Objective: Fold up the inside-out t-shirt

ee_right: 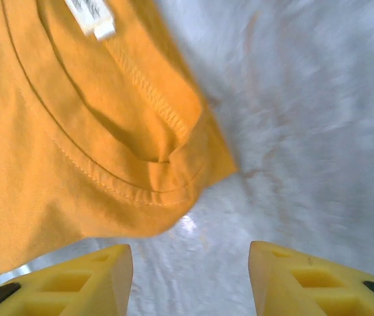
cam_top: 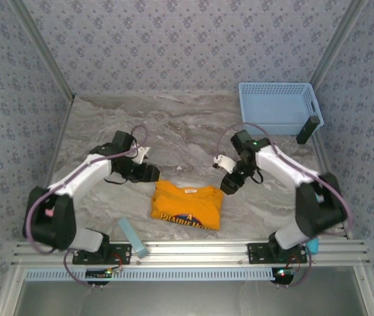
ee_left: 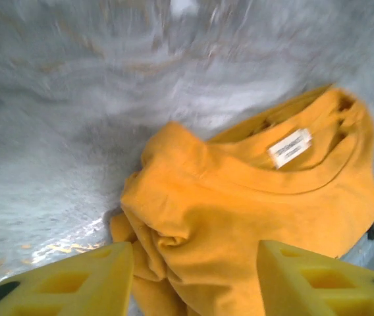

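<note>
The inside-out t-shirt lies in a compact folded bundle on the marble-patterned table, between the two grippers and slightly nearer the arm bases than either. The left gripper sits just beside the bundle's far left corner. The right gripper sits just beside its far right corner. Contact cannot be determined at the left corner; there is none at the right corner. A small white label faces up at the far edge, and dark lettering runs along the near part. A light blue basket stands well beyond the right gripper, to its right. A pale teal block lies behind the left gripper, near that arm's base.
</note>
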Controlling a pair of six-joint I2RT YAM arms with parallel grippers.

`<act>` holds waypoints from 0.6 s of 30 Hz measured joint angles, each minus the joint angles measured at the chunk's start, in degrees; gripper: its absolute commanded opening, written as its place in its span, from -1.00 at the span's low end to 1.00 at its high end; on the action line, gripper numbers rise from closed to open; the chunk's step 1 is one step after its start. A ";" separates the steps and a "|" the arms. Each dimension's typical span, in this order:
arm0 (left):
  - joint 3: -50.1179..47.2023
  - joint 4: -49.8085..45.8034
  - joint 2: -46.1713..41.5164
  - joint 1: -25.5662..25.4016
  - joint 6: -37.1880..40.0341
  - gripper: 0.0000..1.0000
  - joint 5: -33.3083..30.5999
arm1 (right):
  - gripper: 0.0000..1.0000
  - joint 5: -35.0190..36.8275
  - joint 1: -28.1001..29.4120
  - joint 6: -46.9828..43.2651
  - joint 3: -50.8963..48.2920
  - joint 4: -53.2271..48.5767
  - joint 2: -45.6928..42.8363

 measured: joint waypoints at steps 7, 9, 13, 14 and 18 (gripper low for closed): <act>-4.24 2.16 -11.28 -4.35 -13.88 -0.18 -3.06 | -0.34 15.21 17.31 11.26 -2.78 7.65 -17.33; -5.97 3.08 -10.29 -10.60 -18.36 -0.33 -5.90 | -0.45 18.08 22.86 20.70 -3.56 9.44 -17.44; -9.68 5.88 -9.42 -18.64 -25.51 -0.48 -10.80 | -0.54 21.92 26.67 42.77 -7.67 13.75 -16.48; -10.91 6.97 -9.31 -19.67 -27.08 -0.50 -12.07 | -0.56 22.27 27.47 47.30 -10.14 16.17 -16.50; -15.26 10.67 -6.75 -23.06 -31.67 -0.62 -16.00 | -0.69 22.34 31.91 60.37 -20.98 26.21 -14.49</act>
